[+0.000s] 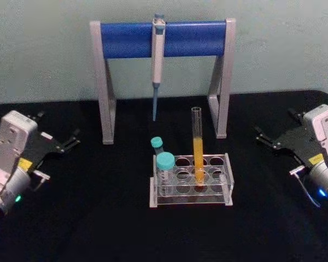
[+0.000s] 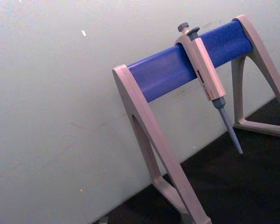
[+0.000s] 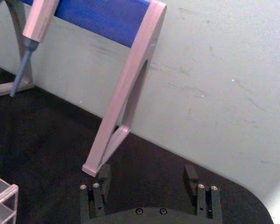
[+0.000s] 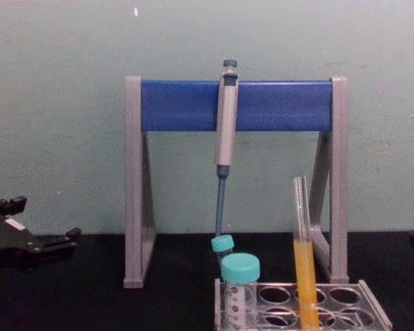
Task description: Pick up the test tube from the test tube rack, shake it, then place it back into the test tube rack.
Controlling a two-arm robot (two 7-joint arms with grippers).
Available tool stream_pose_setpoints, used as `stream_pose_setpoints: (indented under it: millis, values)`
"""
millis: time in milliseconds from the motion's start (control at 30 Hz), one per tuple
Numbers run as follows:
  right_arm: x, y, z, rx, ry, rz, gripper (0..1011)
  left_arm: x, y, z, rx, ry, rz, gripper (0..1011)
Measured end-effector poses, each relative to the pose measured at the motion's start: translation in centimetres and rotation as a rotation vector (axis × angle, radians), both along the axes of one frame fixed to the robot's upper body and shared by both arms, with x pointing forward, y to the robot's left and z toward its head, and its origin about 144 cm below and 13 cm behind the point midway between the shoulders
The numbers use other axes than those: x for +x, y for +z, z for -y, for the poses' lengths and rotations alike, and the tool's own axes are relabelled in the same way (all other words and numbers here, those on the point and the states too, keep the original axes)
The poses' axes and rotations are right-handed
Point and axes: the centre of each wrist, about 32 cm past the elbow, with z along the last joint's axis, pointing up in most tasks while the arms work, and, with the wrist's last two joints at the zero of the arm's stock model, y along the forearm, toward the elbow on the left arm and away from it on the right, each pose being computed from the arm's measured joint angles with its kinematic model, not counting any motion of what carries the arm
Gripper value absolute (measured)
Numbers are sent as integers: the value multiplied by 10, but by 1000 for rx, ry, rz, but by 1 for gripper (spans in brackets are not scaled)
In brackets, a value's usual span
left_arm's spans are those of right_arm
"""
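The test tube (image 1: pixel 197 147), tall clear glass with orange-yellow liquid in its lower half, stands upright in the test tube rack (image 1: pixel 186 203) at the table's middle. From the chest the test tube (image 4: pixel 303 258) rises well above the rack (image 4: pixel 374 312). My left gripper (image 1: pixel 57 126) rests open at the far left of the table, far from the rack, and also appears at the chest view's left edge (image 4: pixel 38 221). At the far right my right gripper (image 1: pixel 276 123) stands open and holds nothing; its fingers (image 3: pixel 104 173) are spread wide, with a corner of the rack (image 3: pixel 2 196) off to one side.
A grey-and-blue pipette stand (image 1: pixel 164 38) spans the back of the table, with a grey pipette (image 1: pixel 157 60) hanging from its bar. Two teal-capped vials (image 1: pixel 165 164) sit in the rack's left holes. Black tabletop lies bare on both sides of the rack.
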Motion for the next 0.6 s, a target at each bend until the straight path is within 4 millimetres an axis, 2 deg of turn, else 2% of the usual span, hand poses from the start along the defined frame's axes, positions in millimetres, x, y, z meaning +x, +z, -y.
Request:
stream_pose_setpoints:
  millis: [600]
  values:
    - [-17,17,-11,166,147,-79,1000,0,0,0,0,0,0,1002]
